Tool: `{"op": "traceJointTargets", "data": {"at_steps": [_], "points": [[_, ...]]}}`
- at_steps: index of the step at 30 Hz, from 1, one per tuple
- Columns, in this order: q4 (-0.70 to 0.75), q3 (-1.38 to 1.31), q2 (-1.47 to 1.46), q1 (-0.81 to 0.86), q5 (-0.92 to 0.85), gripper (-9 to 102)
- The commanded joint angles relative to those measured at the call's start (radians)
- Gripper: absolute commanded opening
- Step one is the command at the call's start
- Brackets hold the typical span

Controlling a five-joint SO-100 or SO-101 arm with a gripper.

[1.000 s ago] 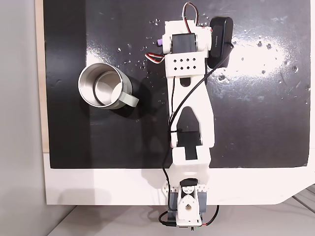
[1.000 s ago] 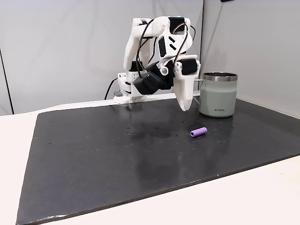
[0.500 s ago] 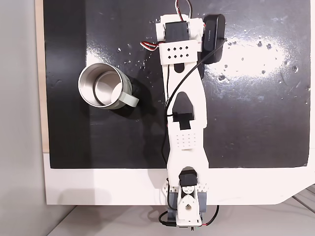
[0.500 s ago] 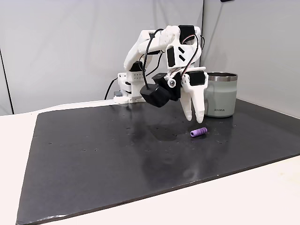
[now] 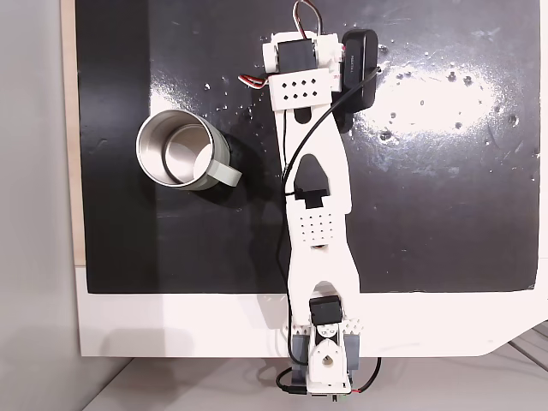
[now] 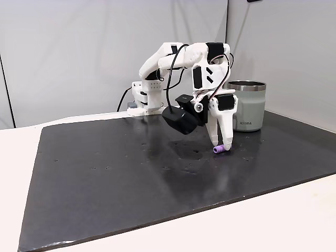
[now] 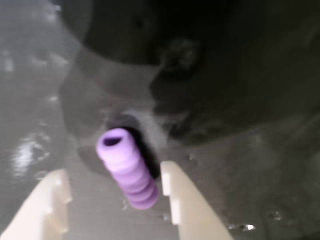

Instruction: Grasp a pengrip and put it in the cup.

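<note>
Looks like lab or test bench: black mat (image 6: pixel 105 178) on white table (image 6: pixel 294 220), plain grey backdrop (image 6: pixel 68 52) far behind, arm base (image 5: pixel 318 360) clamped at table edge.

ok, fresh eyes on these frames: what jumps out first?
The purple pengrip fills the wrist view, lying on the black mat between the two white fingers of the open pincer. In the side fixed view the white arm is bent down with the pincer tips at the pengrip. The shiny metal cup stands apart, left of the arm in the top-down fixed view.
</note>
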Motion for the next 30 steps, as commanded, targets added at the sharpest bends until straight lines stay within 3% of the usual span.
{"op": "traceJointTargets", "data": {"at_steps": [1,11,18,30], "points": [[0.015,-0.071,-0.005,-0.005,-0.008,15],[0.028,-0.132,-0.075,0.000,-0.011,1],[0.057,-0.150,-0.075,0.002,-0.008,0],[0.060,0.097,0.390,-0.031,0.020,0]]}}
